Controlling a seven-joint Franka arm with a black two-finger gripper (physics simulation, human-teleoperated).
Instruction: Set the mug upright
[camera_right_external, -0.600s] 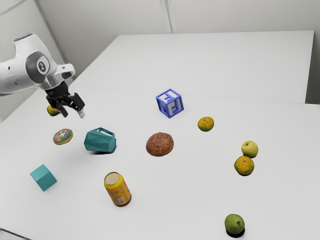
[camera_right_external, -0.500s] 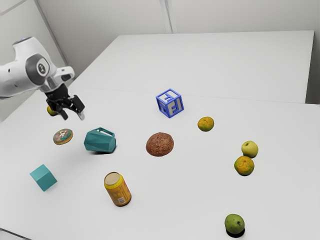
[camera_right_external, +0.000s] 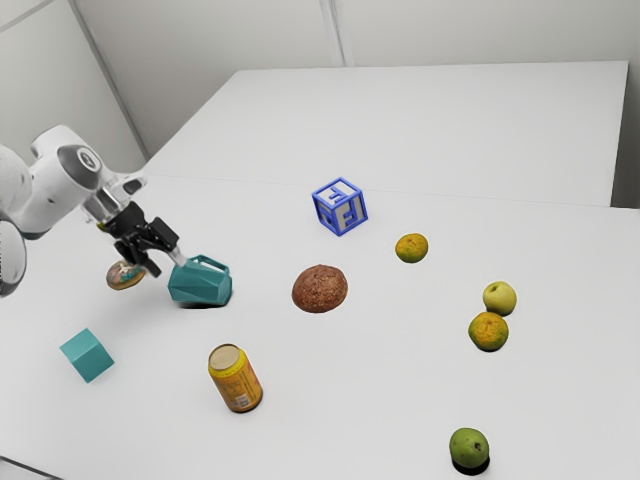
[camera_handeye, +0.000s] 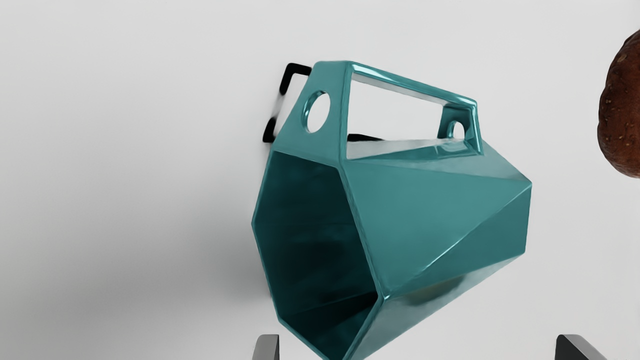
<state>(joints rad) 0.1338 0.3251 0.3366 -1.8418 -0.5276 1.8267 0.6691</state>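
Observation:
The gripper (camera_right_external: 168, 268) is open just above and beside the teal mug (camera_right_external: 202, 284), toward the exterior view's left. That faceted mug lies on its side on the table, its base toward the exterior view's right. In the wrist view the mug (camera_handeye: 430, 215) shows its dark open mouth and its angular handle. The fingertips of the gripper (camera_handeye: 417, 347) stand wide apart there, with part of the mug showing in the span between them and neither finger closed on it.
A donut (camera_right_external: 124, 276) is partly behind the gripper. A teal cube (camera_right_external: 87, 355), yellow can (camera_right_external: 236, 378), brown bread roll (camera_right_external: 320, 289) and blue letter block (camera_right_external: 340, 207) surround the mug on the table (camera_right_external: 430, 140). Several fruits lie toward the exterior view's right.
The arm has come down and slightly toward the exterior view's right, bringing the gripper close to the mug. The mug and the other objects have stayed where they were.

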